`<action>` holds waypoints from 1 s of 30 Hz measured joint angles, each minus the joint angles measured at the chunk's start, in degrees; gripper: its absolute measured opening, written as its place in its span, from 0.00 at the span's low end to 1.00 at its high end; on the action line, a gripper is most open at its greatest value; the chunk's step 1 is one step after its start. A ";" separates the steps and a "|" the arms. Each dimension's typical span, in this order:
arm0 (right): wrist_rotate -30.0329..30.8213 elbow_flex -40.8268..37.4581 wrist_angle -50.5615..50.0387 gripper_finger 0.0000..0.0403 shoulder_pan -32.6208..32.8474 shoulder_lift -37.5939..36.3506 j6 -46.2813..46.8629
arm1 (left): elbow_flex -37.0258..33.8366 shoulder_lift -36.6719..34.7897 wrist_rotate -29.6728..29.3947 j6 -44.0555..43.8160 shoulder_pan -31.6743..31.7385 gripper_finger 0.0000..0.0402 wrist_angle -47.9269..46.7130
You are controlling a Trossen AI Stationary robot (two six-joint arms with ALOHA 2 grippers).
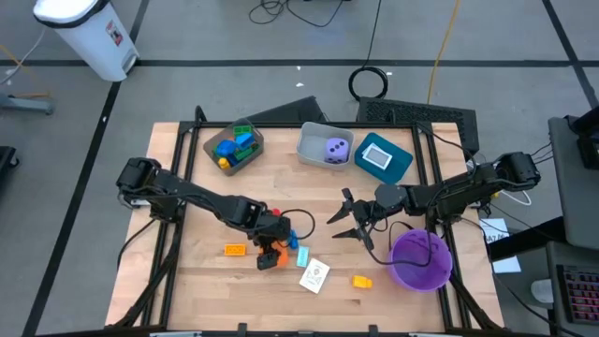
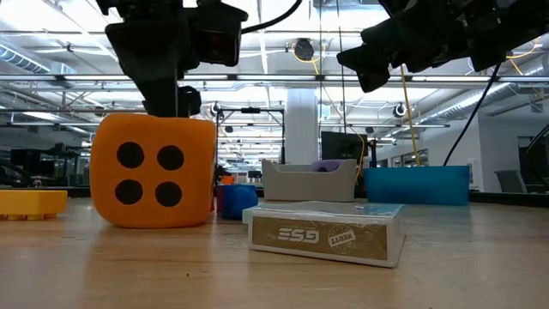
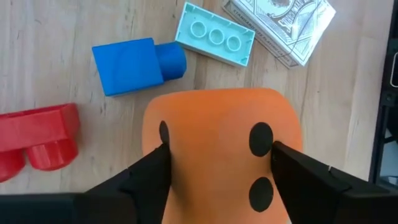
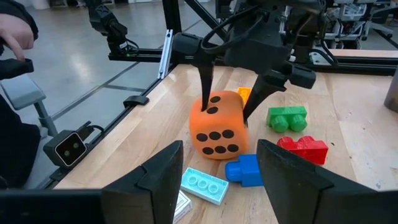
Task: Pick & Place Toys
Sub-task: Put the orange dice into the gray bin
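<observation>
An orange dotted die [image 3: 217, 124] sits on the table near the front, left of middle, and my left gripper [image 1: 270, 251] comes down over it and is closing on it. Around it lie a blue block [image 3: 134, 65], a light blue block [image 3: 214, 34], a red block [image 3: 37, 137], a green block [image 4: 286, 118] and a card box [image 2: 330, 232]. An orange block [image 1: 234, 249] lies further left. My right gripper [image 1: 343, 217] hangs open above the table's middle, pointing level toward the die, with nothing between its fingers. My left gripper has the orange die between its two fingers, one finger [image 3: 152, 168] on each of two opposite sides [image 3: 163, 134]. The fingers come from above, slanting down. The die's underside [image 2: 154, 219] rests on the table, upright.
At the back stand a dark grey bin [image 1: 234, 148] with several blocks, a grey bin [image 1: 309, 150] holding a purple die [image 1: 337, 149], and a teal bin [image 1: 402, 164]. A purple bowl [image 1: 421, 259] is at the front right, with a yellow block [image 1: 361, 280] beside it.
</observation>
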 joint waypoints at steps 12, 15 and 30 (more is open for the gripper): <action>-0.02 0.00 0.00 0.49 0.00 0.00 0.00 | 5.86 0.49 -1.92 6.65 1.45 0.60 -2.90; -0.02 0.00 0.00 0.49 0.00 0.00 0.00 | 7.67 0.48 -3.68 8.13 1.52 0.58 -4.17; 0.00 0.00 -0.02 0.49 0.00 0.00 0.02 | 8.72 1.09 -4.45 11.34 1.83 0.27 -4.75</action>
